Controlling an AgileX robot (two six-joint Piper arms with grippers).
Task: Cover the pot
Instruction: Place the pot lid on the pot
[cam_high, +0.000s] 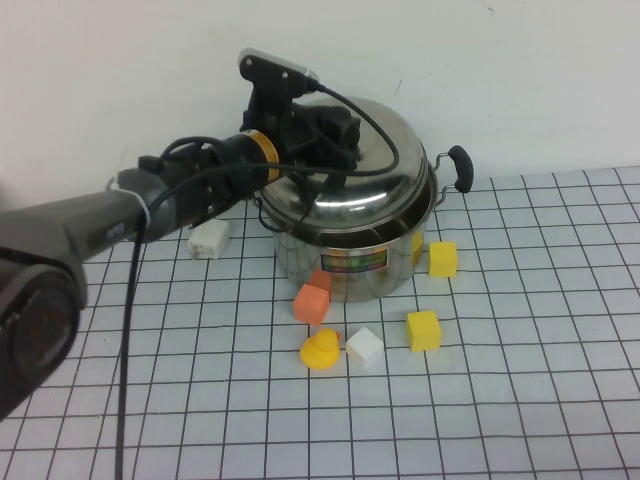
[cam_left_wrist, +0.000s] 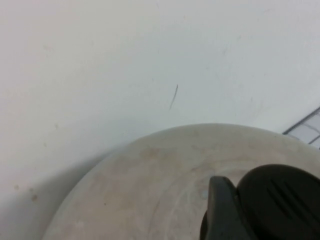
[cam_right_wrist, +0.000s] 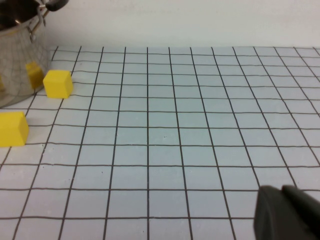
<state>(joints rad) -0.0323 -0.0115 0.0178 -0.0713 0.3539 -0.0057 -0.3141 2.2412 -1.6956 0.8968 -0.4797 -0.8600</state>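
Note:
The steel pot (cam_high: 345, 240) with a colourful label stands at the back of the gridded table; one black side handle (cam_high: 458, 165) shows on its right. The domed steel lid (cam_high: 390, 170) is held tilted over it, not yet seated. My left gripper (cam_high: 335, 135) is on the lid's top, over its black knob. In the left wrist view one finger (cam_left_wrist: 220, 210) presses against the knob (cam_left_wrist: 280, 200) above the lid's dome (cam_left_wrist: 150, 180); the other finger is hidden. My right gripper (cam_right_wrist: 287, 215) is out of the high view, low over the table to the pot's right, its fingertips together. The pot's side also shows in the right wrist view (cam_right_wrist: 17, 60).
In front of the pot lie an orange cube (cam_high: 311, 302), a yellow duck (cam_high: 321, 350), a white cube (cam_high: 364, 346) and two yellow cubes (cam_high: 424, 330) (cam_high: 443, 258). A white block (cam_high: 209, 239) lies left of the pot. The white wall is close behind.

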